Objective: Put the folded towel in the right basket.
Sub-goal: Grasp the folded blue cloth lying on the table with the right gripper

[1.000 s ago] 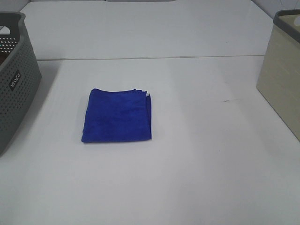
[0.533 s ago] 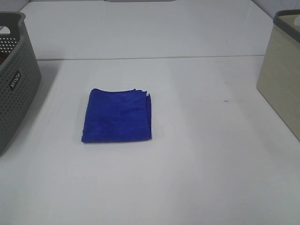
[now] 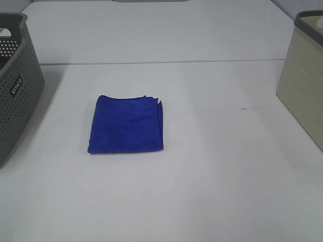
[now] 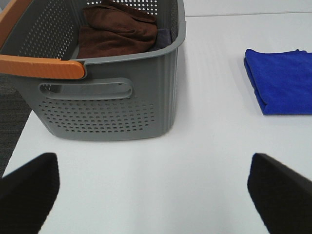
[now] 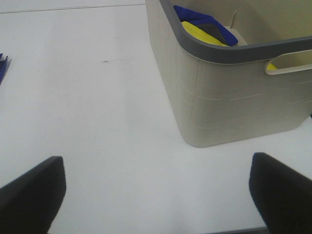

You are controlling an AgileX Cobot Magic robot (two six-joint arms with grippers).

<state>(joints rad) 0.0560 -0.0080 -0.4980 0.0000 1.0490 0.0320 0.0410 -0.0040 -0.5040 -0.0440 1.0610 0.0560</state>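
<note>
The folded towel lies flat on the white worktop. It sits left of the middle, btwn the grey left basket and the beige right basket. It touches no basket.

The left hand is spread wide & holds nothing. It hangs near the grey basket, and the towel is well apart from it, w/ bare worktop btwn them. The right hand is spread wide too, also empty. It is near the right basket and far from the towel. Its cam catches only a tiny blue corner of the towel.

Only the dark finger ends of each hand show. The high cam shows no hand at all, and both baskets are cut off there. The grey basket's label is too small to read. A brown cloth lies in the grey basket. The right basket holds a yellow thing and a blue thing; can't tell what they are.

Vs. 1 sec ago, nothing has moved: towel & baskets are in the same spots.
</note>
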